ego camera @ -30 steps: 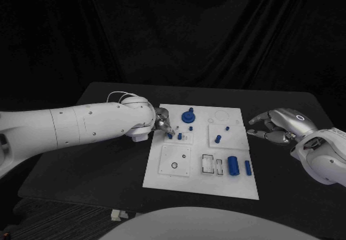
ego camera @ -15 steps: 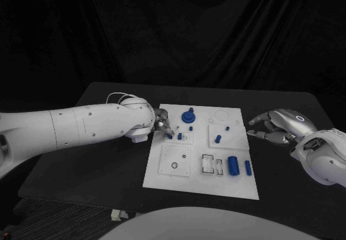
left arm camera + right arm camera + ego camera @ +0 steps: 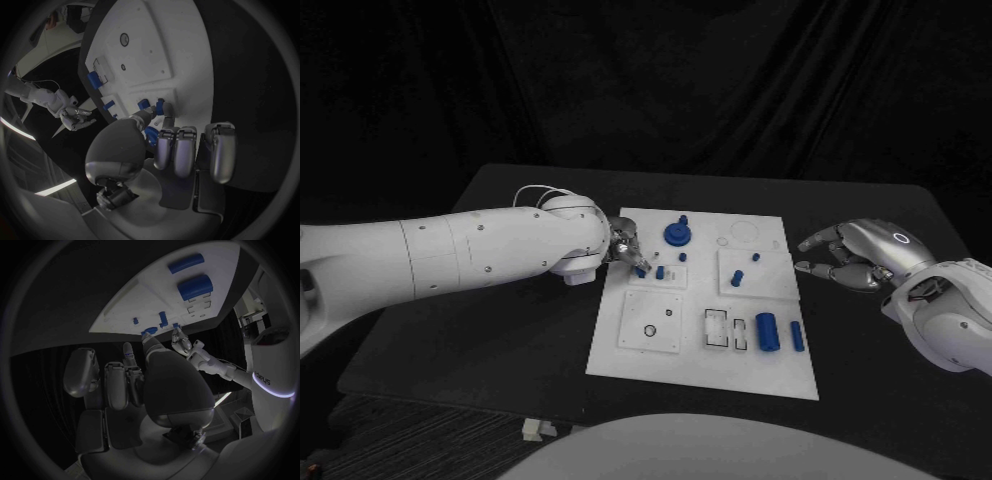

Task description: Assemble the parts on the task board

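at the task board edge, left hand pinches a blue part.

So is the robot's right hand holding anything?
No, nothing. The right hand hovers beside the task board with curled fingers, and no blue part sits between them.

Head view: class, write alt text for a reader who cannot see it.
The left hand pinches a small blue part at the far left of the white task board on a black table. The right hand hovers beside the board's right edge, holding nothing. More blue parts, including a large cylinder, sit on the board.
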### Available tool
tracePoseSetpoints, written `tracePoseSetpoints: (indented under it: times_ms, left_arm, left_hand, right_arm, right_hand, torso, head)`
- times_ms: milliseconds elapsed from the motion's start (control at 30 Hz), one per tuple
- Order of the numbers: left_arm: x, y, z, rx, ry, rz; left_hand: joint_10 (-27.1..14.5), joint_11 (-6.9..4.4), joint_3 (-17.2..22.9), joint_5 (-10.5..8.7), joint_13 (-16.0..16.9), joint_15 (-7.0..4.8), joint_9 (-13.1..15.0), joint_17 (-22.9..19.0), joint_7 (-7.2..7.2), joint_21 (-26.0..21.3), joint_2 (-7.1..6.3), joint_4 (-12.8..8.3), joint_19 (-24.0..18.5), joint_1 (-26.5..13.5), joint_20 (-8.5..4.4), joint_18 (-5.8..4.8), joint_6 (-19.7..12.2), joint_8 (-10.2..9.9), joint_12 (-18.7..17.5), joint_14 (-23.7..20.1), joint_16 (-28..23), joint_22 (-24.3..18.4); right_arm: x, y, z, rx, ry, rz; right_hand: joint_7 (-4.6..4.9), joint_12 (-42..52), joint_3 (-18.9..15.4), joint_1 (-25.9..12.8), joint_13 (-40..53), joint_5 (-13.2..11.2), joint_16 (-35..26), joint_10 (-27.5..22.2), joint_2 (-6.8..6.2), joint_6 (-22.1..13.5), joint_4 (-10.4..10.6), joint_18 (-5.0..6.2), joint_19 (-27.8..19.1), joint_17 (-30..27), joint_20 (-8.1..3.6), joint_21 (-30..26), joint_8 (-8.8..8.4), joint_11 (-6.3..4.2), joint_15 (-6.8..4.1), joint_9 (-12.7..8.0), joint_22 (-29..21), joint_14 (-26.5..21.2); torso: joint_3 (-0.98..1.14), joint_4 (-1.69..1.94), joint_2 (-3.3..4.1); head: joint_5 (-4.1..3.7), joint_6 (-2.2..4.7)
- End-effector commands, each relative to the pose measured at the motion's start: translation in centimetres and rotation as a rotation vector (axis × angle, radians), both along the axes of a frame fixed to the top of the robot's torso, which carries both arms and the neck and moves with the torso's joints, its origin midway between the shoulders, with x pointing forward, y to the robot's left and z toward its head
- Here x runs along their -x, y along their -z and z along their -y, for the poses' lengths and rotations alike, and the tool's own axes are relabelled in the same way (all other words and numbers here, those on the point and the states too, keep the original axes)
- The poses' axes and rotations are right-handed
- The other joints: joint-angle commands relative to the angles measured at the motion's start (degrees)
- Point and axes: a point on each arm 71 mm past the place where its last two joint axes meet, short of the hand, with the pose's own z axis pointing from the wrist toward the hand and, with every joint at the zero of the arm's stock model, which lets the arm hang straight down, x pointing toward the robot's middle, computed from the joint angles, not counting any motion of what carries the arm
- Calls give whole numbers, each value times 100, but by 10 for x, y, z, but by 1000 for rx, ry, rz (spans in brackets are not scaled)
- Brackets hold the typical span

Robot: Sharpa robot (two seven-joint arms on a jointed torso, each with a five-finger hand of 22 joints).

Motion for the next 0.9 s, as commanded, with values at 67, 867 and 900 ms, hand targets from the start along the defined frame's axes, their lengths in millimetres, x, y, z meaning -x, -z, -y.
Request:
tracePoseSetpoints:
  times_ms: [67, 867, 900]
  left_arm:
    - [3, 4, 3, 3, 21, -19]
    - [3, 6, 0, -24, 18, -45]
    - [3, 6, 0, -23, 19, -44]
  left_hand:
    - [588, 45, -408, -370, 1509, 30, -163, 1509, 76, -31, -56, 345, 124, -310, 12, -59, 79, -133, 20, 595, 15, 1301]
    - [588, 55, -1320, 779, 1509, 49, 690, 1509, 69, -126, 308, 1145, 38, -270, 39, -31, -182, 315, 20, 595, 15, 1266]
    - [588, 53, -1305, 877, 1509, 46, 696, 1509, 66, -132, 300, 1126, 32, -228, 38, -29, -193, 317, 20, 595, 15, 1264]
  right_arm:
    - [0, 1, 1, 5, 8, -1]
    - [1, 1, 0, 6, 7, -3]
    - [1, 1, 0, 6, 7, -4]
  right_hand:
    - [-15, -15, 10, 10, 1171, 34, -17, 358, 21, 44, 14, 60, -32, 697, 7, -22, -26, 0, 11, -8, 893, 423]
    - [-15, -15, 10, 10, 1171, 34, -17, 358, 21, 44, 14, 60, -32, 697, 7, -22, -26, 0, 11, -8, 893, 423]
    - [-15, -15, 10, 10, 1171, 34, -17, 358, 21, 44, 14, 60, -32, 697, 7, -22, -26, 0, 11, -8, 893, 423]
  torso:
    - [-1, -1, 1]
    - [-1, 0, 2]
    - [0, 1, 1]
  head:
    - [0, -1]
    - [8, -1]
    - [12, -1]
